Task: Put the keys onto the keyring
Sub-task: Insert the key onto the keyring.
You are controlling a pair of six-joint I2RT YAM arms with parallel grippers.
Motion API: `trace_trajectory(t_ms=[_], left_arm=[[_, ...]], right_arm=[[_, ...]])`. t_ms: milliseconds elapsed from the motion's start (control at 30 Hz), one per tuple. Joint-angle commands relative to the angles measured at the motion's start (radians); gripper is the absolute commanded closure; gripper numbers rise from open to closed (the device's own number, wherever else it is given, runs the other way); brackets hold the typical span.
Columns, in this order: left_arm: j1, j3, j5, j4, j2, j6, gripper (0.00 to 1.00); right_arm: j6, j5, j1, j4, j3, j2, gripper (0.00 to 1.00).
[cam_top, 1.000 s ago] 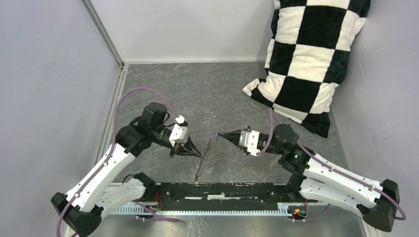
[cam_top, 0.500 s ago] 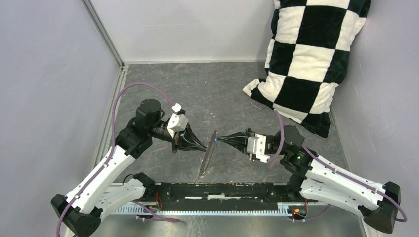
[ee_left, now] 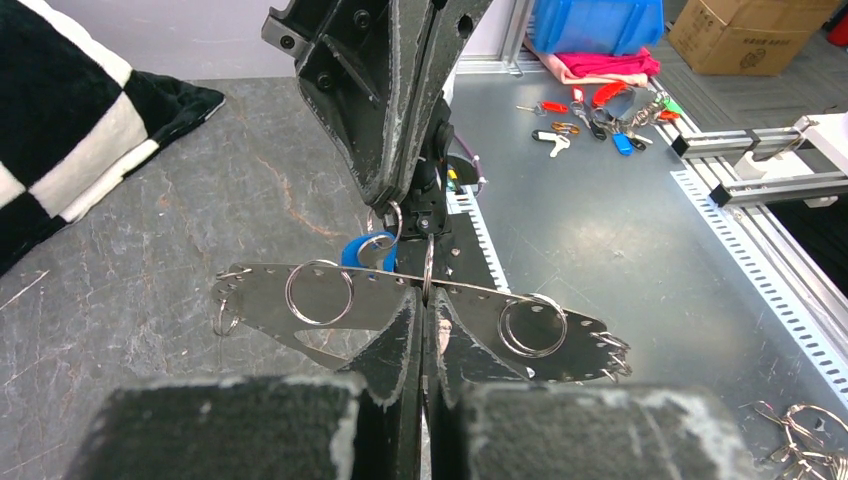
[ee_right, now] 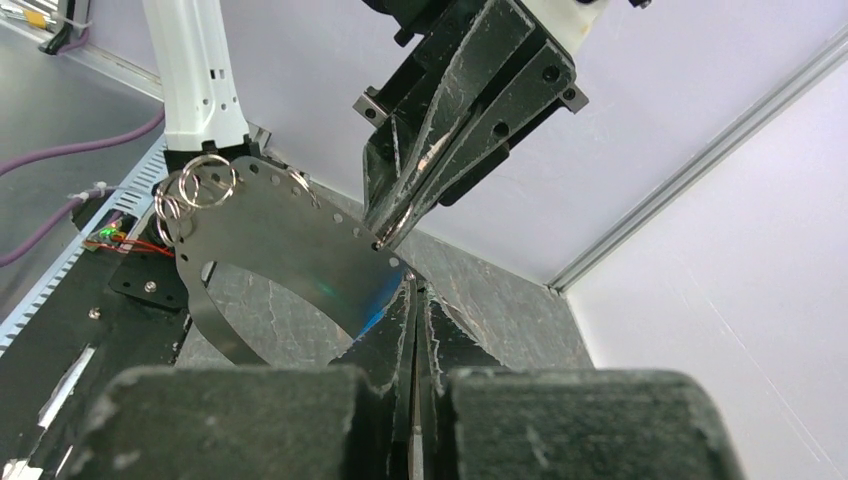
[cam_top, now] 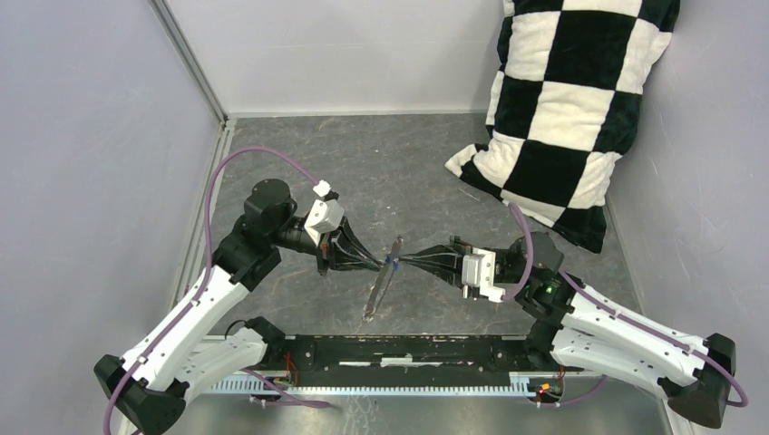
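Observation:
The keyring is a thin dark strip edge-on in the top view. In the wrist views it is a flat grey metal crescent with holes along its rim and small split rings hanging from it. My left gripper is shut on its rim and holds it off the table. My right gripper is shut on the blue-headed key and meets the keyring's upper edge from the other side. Both grippers' tips nearly touch.
A black-and-white checked pillow leans in the back right corner. A black rail runs along the near edge between the arm bases. Beyond it, spare keys and loose rings lie on a metal bench.
Both grippers have closed in on each other. The left one carried the keyring up and to the right. The right one brought the key up until it met the keyring's upper edge.

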Motion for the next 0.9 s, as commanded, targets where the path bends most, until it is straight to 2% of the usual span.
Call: trace_trajectory(t_ms=[0, 867], left_arm=[[-0.003, 0.014, 0.008, 0.038, -0.004, -0.023, 0.98], [-0.004, 0.044, -0.045, -0.035, -0.001, 0.052, 0.98]], right_arm=[[0.045, -0.029, 0.007, 0.087, 0.015, 0.010, 1.00], [0.095, -0.055, 0.007, 0.091, 0.056, 0.045, 1.00]])
